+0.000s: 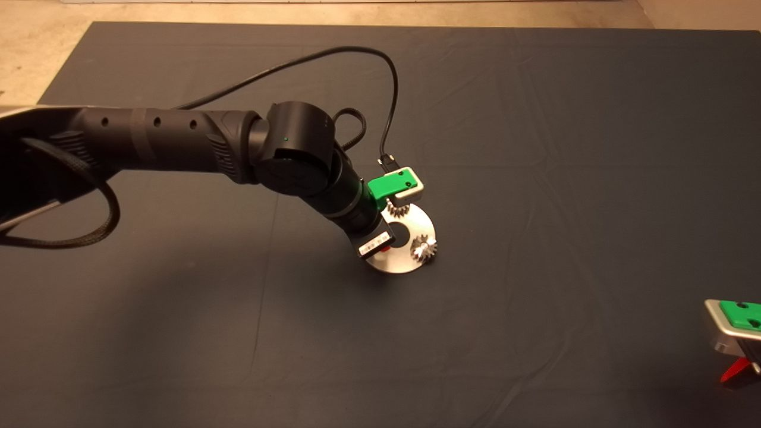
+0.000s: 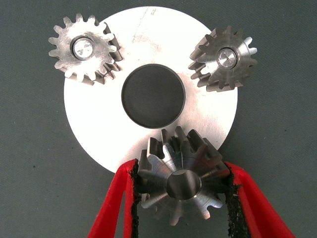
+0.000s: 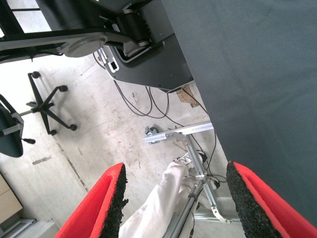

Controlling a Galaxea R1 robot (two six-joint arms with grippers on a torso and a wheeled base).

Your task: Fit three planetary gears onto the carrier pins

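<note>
Third gear (image 2: 181, 181) is clamped by left gripper (image 2: 181, 198) at disc's (image 2: 148, 54) 6 o'clock; bore misaligned with hidden pin risks jamming. Right gripper (image 3: 173, 198) is parked open.

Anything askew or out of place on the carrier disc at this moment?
Nothing stands out. Two gears sit flat on their pins on the disc, pin tips showing in the bores. The left gripper holds the third gear level at the disc's edge; its pin is hidden. The right gripper waits off the mat.

Shiny machined steel gears (image 2: 181, 181) on a brushed silver metal disc (image 2: 148, 49) (matt cloth mat (image 1: 535, 148)).
</note>
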